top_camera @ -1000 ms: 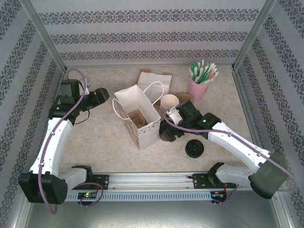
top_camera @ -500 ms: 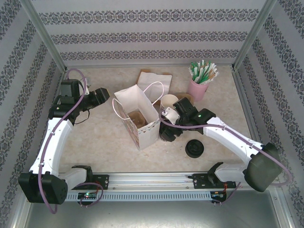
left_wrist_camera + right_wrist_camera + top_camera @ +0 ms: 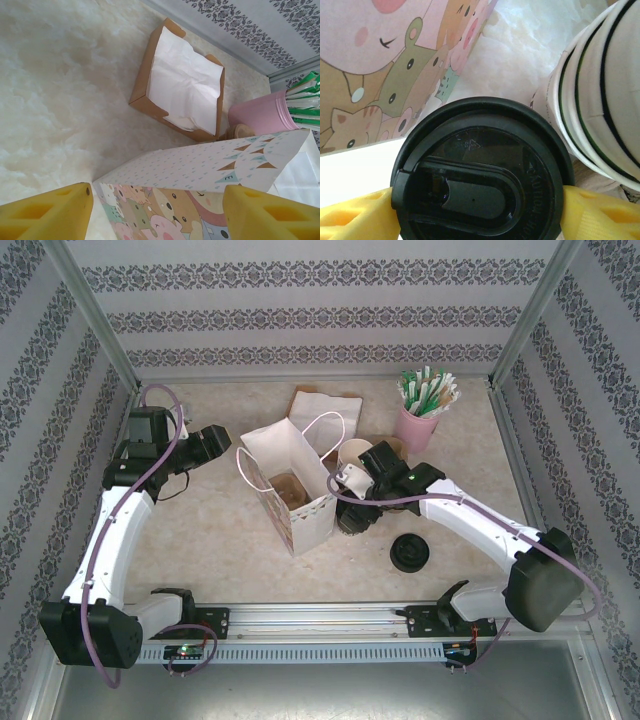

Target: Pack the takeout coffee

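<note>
The takeout coffee (image 3: 352, 523), a white cup under a round black lid (image 3: 480, 170), stands on the table just right of the paper bag (image 3: 290, 480). My right gripper (image 3: 355, 508) is lowered over it, open, with one yellow finger on each side of the cup below the lid's rim (image 3: 480, 215). The cartoon-printed bag (image 3: 395, 60) stands upright with its mouth open and something brown inside. My left gripper (image 3: 215, 440) hangs open to the left of the bag; the bag's wall (image 3: 200, 165) lies ahead between its fingers (image 3: 157, 210).
A stack of lidless white cups (image 3: 355, 455) stands upright right behind the coffee (image 3: 605, 90). A loose black lid (image 3: 410, 552) sits front right. A pink cup of straws (image 3: 418, 425) and a brown napkin box (image 3: 325, 405) stand at the back.
The right arm has swung its wrist left and settled over the lidded cup. Cup, bag and left arm have stayed put.
</note>
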Action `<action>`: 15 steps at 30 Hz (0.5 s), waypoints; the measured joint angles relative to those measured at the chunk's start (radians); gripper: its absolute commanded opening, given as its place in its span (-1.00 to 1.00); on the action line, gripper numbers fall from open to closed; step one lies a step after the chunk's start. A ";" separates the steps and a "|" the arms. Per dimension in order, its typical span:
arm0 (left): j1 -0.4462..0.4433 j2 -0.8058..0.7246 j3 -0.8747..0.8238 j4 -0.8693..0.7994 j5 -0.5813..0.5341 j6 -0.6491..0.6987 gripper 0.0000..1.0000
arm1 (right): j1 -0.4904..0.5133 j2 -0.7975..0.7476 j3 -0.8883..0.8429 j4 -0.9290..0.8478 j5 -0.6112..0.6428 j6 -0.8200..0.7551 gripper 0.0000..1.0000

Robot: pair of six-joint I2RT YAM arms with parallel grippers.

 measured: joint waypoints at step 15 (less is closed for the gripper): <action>0.000 0.000 0.000 0.000 0.000 0.000 0.40 | 0.048 -0.024 -0.036 0.039 0.072 -0.007 0.53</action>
